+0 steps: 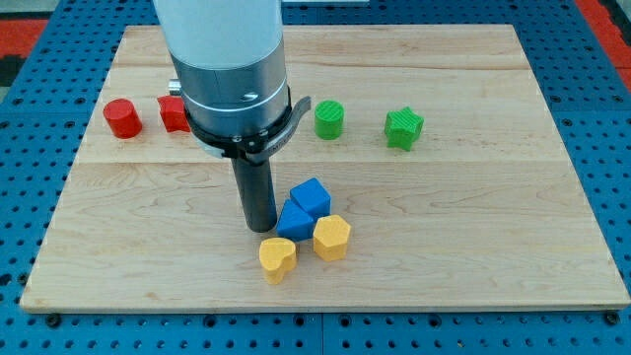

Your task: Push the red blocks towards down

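A red cylinder (122,117) sits at the view's upper left of the wooden board (473,197). A second red block (173,112) lies just right of it, partly hidden behind my arm, so its shape is unclear. My tip (260,229) rests on the board near the middle, well below and right of both red blocks. It stands just left of a blue block (295,221), touching it or nearly so.
A second blue block (312,196) sits above the first. Two yellow blocks (331,237) (277,258) lie below them. A green cylinder (329,119) and a green star-shaped block (403,128) sit at the upper right.
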{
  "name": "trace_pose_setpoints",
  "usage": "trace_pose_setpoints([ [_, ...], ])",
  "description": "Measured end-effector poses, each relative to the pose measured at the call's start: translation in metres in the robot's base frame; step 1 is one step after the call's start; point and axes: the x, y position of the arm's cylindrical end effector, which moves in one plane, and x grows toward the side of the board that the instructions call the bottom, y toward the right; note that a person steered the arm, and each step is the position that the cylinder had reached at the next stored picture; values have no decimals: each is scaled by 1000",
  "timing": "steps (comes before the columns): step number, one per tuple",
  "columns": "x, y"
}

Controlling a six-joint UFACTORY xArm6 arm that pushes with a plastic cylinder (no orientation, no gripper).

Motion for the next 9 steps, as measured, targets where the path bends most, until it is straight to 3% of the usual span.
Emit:
trace_pose_setpoints([
  [2,-27,0],
  [4,-38,-68],
  [5,-48,-74],
  [8,-70,-70],
  [9,-109,-48],
])
